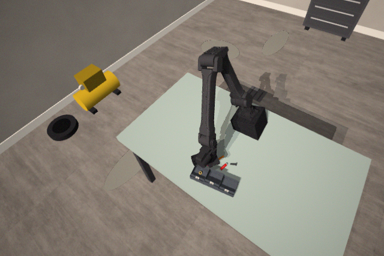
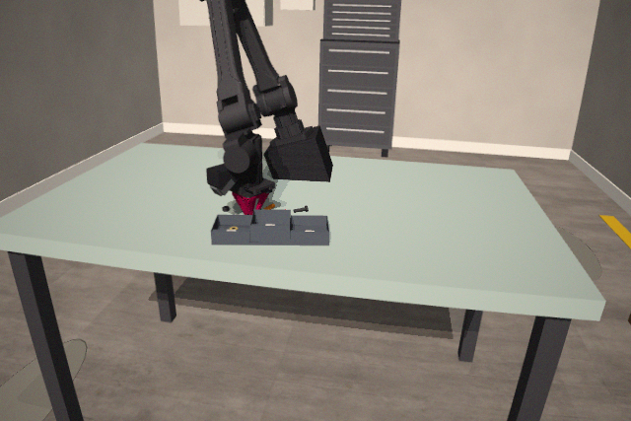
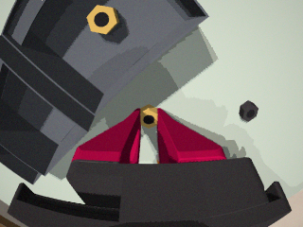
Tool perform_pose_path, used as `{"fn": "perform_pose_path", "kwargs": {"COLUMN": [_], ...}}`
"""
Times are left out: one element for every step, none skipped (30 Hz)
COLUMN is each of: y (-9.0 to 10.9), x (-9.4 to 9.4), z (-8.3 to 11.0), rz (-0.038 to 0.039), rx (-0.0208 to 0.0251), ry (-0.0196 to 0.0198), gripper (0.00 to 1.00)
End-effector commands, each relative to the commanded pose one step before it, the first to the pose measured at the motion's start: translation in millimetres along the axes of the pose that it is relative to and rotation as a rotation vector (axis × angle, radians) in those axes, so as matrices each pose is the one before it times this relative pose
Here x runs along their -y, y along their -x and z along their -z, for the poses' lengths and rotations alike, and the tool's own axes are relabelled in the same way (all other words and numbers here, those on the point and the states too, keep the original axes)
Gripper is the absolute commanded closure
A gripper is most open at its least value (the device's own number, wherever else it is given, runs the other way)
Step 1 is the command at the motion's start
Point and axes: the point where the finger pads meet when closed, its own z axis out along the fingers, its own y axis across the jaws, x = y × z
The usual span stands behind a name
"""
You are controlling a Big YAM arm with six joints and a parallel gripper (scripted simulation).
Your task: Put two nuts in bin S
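Wrist view: the claw (image 1: 208, 166) (image 2: 250, 212) (image 3: 149, 114) grips a small brass hexagonal nut (image 3: 150, 113) beside the dark grey open bin (image 1: 198, 177) (image 2: 230, 239) (image 3: 156, 47) that holds another brass nut (image 1: 200, 172) (image 2: 233, 228) (image 3: 102, 20). Fingertip-only contact could let it slip during lifting.

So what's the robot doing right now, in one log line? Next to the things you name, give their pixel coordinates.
gripper (image 1: 208, 165) (image 2: 249, 212) (image 3: 149, 114): shut on gold nut (image 3: 150, 109) | second gold nut (image 2: 233, 227) (image 3: 90, 20): in end bin (image 1: 192, 177) (image 2: 229, 239) (image 3: 158, 35) | black nut (image 2: 225, 208) (image 3: 248, 111): on table (image 1: 294, 169) (image 2: 433, 233) (image 3: 279, 47)
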Motion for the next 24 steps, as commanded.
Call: {"fn": "perform_pose_path", "kwargs": {"y": [14.41,-0.22,-0.47,-0.22,-0.22,0.64,0.6,0.71,-0.05,-0.11,-0.12,-0.12,-0.36,-0.12,-0.12,0.0,0.0,0.15,-1.26,1.58,1.65,4.13,2.4,0.23], "x": [2.07,0.18,0.39,0.18,0.18,-0.24,-0.22,-0.36,0.09,0.11,0.11,0.11,0.31,0.11,0.11,0.0,0.0,-0.11,1.32,-6.2,-6.8,-2.45,-1.19,-0.12], "z": [9.61,-0.09,-0.23,-0.09,-0.09,0.22,0.2,0.3,-0.03,-0.05,-0.05,-0.05,-0.19,-0.05,-0.05,0.0,0.0,0.09,4.4,6.45,6.8,5.29,4.43,3.54], "rz": [-0.01452,0.00013,0.00023,0.00013,0.00013,-0.00042,-0.0004,-0.00041,0.00003,0.00007,0.00007,0.00007,0.00017,0.00007,0.00007,0.0,0.0,-0.00005,0.00409,-0.00157,0.00177,-0.00201,-0.00162,-0.00016], "rx": [0.03278,-0.0003,-0.00056,-0.00031,-0.00031,0.00102,0.00095,0.00099,-0.00007,-0.00017,-0.00017,-0.00017,-0.00041,-0.00018,-0.00017,0.0,0.0,0.0001,-0.01231,0.00898,0.00967,0.007,0.00378,0.00031], "ry": [0.02355,-0.00019,-0.00027,-0.0002,-0.0002,0.00064,0.0006,0.00052,-0.00005,-0.00011,-0.00011,-0.00011,-0.00017,-0.00011,-0.00011,0.0,0.0,-0.00003,-0.00762,0.00663,0.00749,0.00467,0.00247,0.00024], "gripper": [0.89,0.89,0.89,0.89,0.89,0.89,0.89,0.89,0.89,0.89,0.89,0.89,0.89,0.89,0.89,0.89,0.89,0.89,0.89,0.89,0.89,0.89,0.89,0.89]}}
